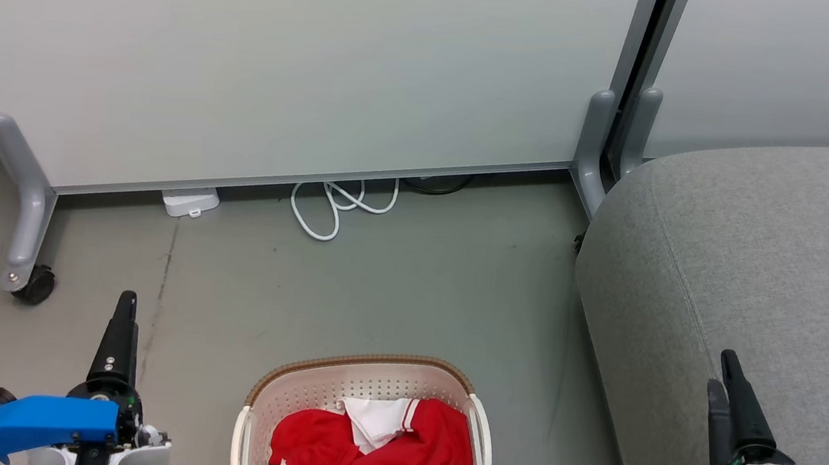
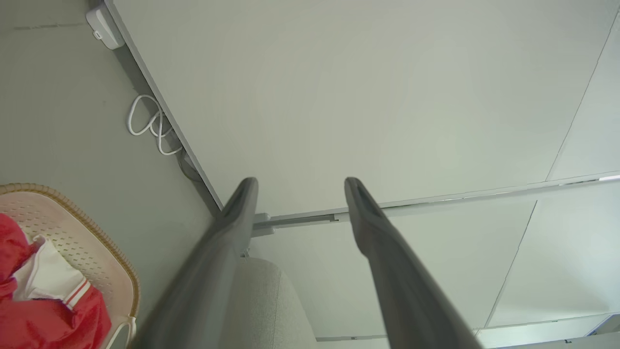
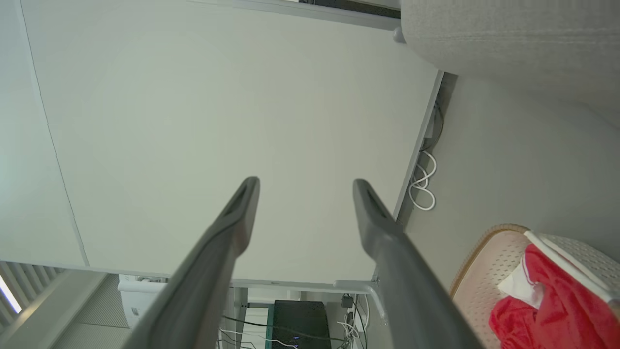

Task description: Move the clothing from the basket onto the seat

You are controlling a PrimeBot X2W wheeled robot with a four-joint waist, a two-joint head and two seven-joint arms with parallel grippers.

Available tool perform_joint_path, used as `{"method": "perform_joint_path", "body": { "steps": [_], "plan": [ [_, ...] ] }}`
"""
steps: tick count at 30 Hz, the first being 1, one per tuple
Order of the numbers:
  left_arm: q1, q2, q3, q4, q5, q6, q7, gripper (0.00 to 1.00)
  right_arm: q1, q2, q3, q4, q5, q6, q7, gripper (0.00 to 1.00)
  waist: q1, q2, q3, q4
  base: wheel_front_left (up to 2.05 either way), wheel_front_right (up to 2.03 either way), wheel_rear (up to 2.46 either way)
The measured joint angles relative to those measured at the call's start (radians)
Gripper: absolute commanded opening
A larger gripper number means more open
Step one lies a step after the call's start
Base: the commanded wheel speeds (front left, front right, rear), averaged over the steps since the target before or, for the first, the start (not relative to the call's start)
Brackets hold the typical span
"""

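basket (image 1: 359,392), white cable (image 1: 324,238) on floor (image 1: 416,294)

Red and white clothing (image 1: 390,461) lies bunched in the basket (image 1: 369,366), which stands on the floor (image 1: 416,287). The grey seat (image 1: 766,262) is to its right, apart. The left gripper (image 1: 126,302) hovers over the floor and the right gripper (image 1: 720,371) over the seat.

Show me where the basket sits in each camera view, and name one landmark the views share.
Head view: the basket is at the bottom centre, cut off by the lower edge.
Left wrist view: the basket is in the lower left corner, partly out of frame.
Right wrist view: the basket is in the lower right corner, partly out of frame.
Shared landmark: the looped white cable lying beyond the basket.
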Motion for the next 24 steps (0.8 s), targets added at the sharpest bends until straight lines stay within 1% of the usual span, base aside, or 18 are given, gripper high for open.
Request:
{"method": "perform_joint_path", "body": {
  "steps": [6,13,20,24],
  "plan": [
    [-0.001,0.000,-0.015,-0.034,0.129,0.012,-0.024,1.00,0.000,0.000,0.011,-0.024,-0.126,0.000,-0.026,1.00,0.0001,0.0000,0.003,0.001,0.00,0.00,0.00],
    [-0.002,0.000,-0.050,-0.066,0.300,0.041,-0.053,1.00,-0.001,0.000,0.024,-0.048,-0.274,0.000,-0.053,1.00,0.0000,0.0000,0.006,0.001,0.00,0.00,0.00],
    [-0.005,0.003,-0.092,-0.075,0.474,0.063,-0.080,1.00,-0.004,0.000,0.044,-0.058,-0.429,0.000,-0.079,1.00,0.0000,0.0000,0.009,0.003,0.00,0.00,0.00],
    [-0.006,0.011,-0.117,-0.068,0.550,0.078,-0.092,1.00,-0.004,-0.001,0.054,-0.056,-0.517,0.000,-0.093,1.00,0.0000,0.0000,0.009,0.004,0.00,0.00,0.00]
  ]
}}
